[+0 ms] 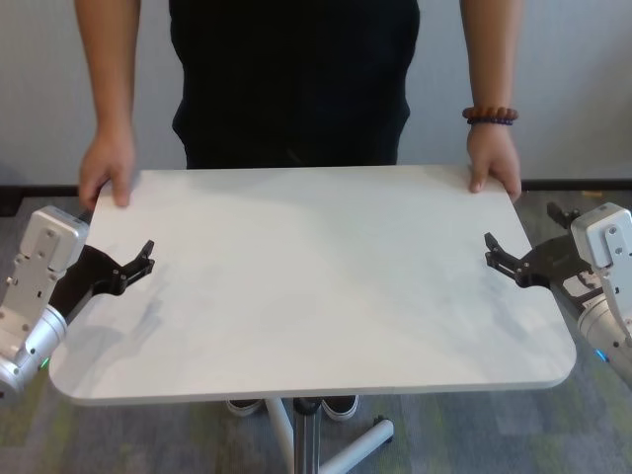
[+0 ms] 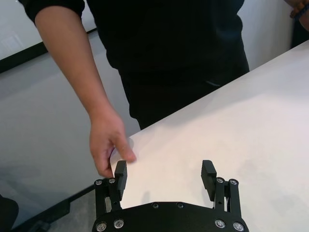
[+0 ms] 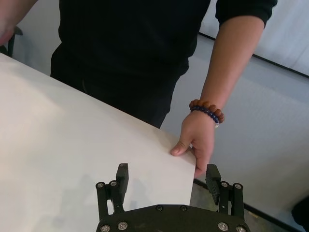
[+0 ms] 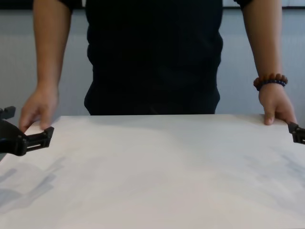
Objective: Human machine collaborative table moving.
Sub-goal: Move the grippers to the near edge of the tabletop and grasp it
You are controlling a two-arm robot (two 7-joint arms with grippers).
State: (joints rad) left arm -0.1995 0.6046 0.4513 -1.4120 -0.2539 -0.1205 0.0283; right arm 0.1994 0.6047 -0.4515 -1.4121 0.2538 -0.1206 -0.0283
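Grey carpet lies under the table [image 1: 316, 286], which the human [image 1: 296, 79] grips at both far corners. Left gripper [image 1: 133, 267] and right gripper [image 1: 504, 259] hover spread open, empty, at its side edges; both should clamp evenly together.

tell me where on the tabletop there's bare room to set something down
The whole middle of the table is bare, from the far edge by the human to the near edge. It is crowded only at the far corners, gripped by the person's hands, and at the side edges, where the open left gripper and right gripper reach in.
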